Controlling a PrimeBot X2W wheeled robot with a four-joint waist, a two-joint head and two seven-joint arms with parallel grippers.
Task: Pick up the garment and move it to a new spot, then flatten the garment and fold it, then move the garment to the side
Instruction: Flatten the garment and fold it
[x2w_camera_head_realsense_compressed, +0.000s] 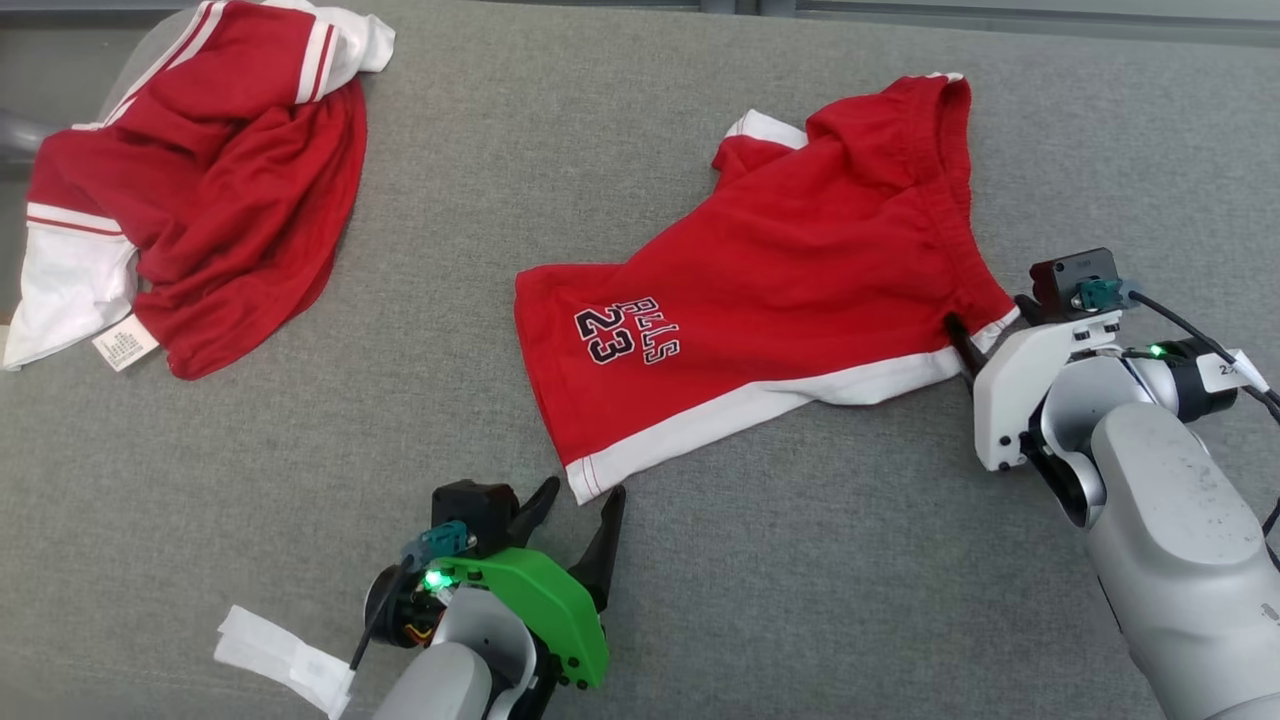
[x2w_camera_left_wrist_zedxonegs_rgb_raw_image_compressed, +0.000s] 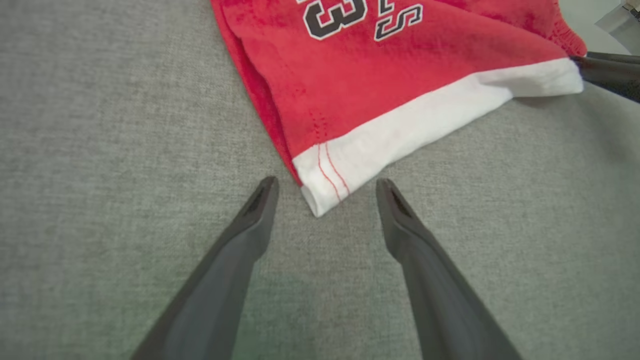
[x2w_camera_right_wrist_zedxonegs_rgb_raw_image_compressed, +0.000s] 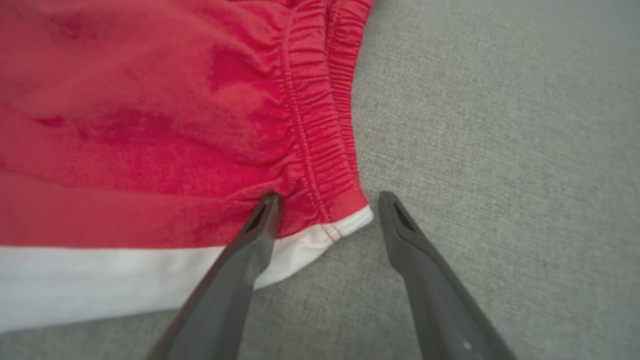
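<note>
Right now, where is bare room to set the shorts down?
Free: the strip between the crumpled red garment and the shorts, and the near stretch between the left end effector and the right end effector. Crowded: far left corner.

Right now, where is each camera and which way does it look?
Head view: on the head, looking down at the red shorts on grey cloth; left pincer and right pincer show.
Left wrist view: on the left wrist, along its open fingers, at the hem corner.
Right wrist view: on the right wrist, along its fingers, at the waistband corner.
Both wrist views share the shorts.
</note>
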